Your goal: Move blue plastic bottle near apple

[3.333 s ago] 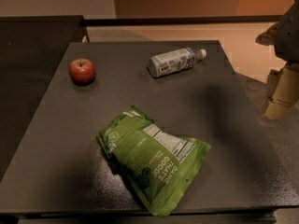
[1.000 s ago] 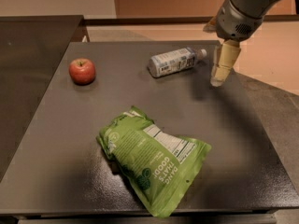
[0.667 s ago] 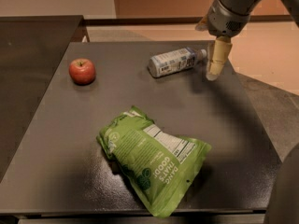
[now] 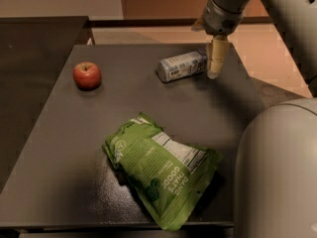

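The gripper (image 4: 214, 72) hangs down from the gray arm (image 4: 225, 9) at the back right of the dark table (image 4: 64, 182). Its tip is still some way above the table top, right at the right end of the blue plastic bottle (image 4: 182, 66). It is hard to tell if the gripper is spread apart or closed, or if it touches the bottle. The bottle lies on its side near the back edge of the table. The apple (image 4: 87, 76) sits well apart from it, over on the left side. 1 green snack bag (image 4: 161, 170) lies flat near the front of the table. A big round gray part of the robot (image 4: 277, 172) fills the bottom right corner.
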